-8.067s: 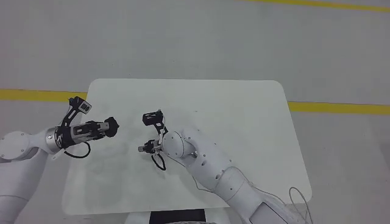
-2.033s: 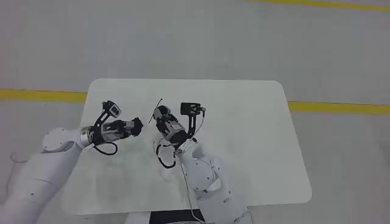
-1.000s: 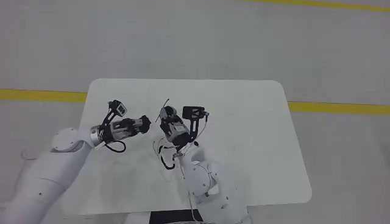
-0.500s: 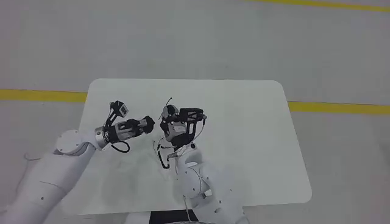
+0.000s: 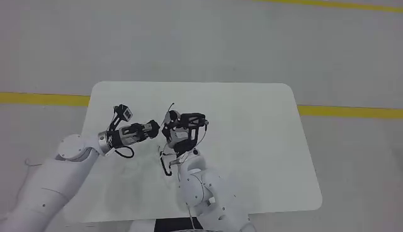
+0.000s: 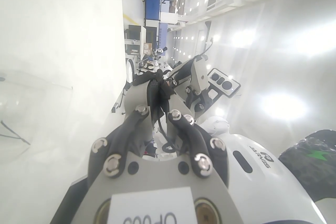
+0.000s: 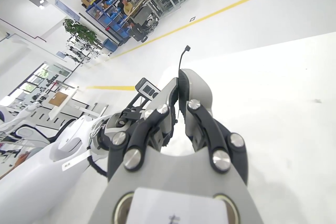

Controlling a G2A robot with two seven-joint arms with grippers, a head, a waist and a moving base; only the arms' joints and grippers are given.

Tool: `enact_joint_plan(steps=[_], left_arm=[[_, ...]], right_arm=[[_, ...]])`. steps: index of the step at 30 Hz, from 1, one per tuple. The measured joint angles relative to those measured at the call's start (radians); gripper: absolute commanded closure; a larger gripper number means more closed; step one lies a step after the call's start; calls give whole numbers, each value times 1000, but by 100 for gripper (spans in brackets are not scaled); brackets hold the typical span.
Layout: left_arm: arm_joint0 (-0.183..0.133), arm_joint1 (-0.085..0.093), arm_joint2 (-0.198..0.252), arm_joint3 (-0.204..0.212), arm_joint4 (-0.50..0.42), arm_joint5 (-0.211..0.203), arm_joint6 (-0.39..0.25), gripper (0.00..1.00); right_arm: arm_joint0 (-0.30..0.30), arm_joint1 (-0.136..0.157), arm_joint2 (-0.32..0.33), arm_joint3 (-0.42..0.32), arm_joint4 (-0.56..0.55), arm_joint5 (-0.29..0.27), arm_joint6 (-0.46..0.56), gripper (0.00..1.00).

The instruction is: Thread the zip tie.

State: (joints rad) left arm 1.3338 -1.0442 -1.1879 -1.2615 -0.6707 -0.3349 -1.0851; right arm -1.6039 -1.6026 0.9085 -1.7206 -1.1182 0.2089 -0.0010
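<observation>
White table point(image 5: 252, 118): the left gripper point(image 5: 154, 128) — jaws together, load indiscernible — has closed in just beside the right gripper point(image 7: 179, 77), whose jaws clamp the zip tie point(image 7: 180, 62), head protruding. Threading alignment appears imminent.

The top view looks down from above the arms, well off, taking in the whole bench point(image 5: 252, 137). The left wrist view sits close behind the left pincer point(image 6: 157, 78), facing along it toward the right arm point(image 5: 195, 188). The right wrist view sits close behind the right pincer point(image 7: 179, 78), facing across the bench toward the yellow floor line point(image 7: 236, 3). All three share the bench's middle, where the pincers stand close together.
</observation>
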Motion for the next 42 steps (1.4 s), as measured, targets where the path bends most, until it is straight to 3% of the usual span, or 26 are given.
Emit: enact_joint_plan(steps=[16, 42], left_arm=[[0, 0, 0, 0, 0, 0, 0, 100], [0, 0, 0, 0, 0, 0, 0, 100]], right_arm=[[9, 8, -19, 2, -4, 23, 0, 100], [8, 17, -27, -1, 7, 8, 5, 100]])
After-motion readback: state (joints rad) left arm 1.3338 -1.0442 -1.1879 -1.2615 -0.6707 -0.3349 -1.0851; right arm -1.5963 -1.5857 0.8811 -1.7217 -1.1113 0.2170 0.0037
